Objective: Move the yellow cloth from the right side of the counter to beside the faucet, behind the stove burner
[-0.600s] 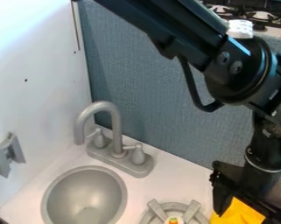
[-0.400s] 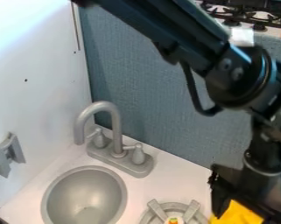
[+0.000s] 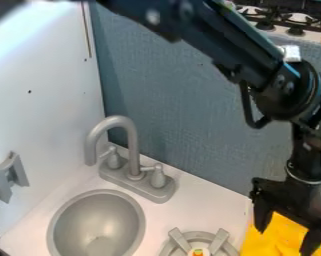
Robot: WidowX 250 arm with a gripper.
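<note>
Open room above the sink (image 3: 96, 220); the faucet (image 3: 134, 152) stands behind it.

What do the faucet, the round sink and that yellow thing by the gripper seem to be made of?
Faucet: likely plastic, dull gray without sharp reflections.
Sink: metal or plastic, smooth gray with a soft sheen.
Yellow thing: probably cloth, matte with soft creases.

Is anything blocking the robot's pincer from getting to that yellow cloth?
Nothing visible stands between the pincer and the yellow cloth. Whether the open fingers are touching the cloth or not is unclear. The grey burner sits beside the cloth, not between them.
</note>
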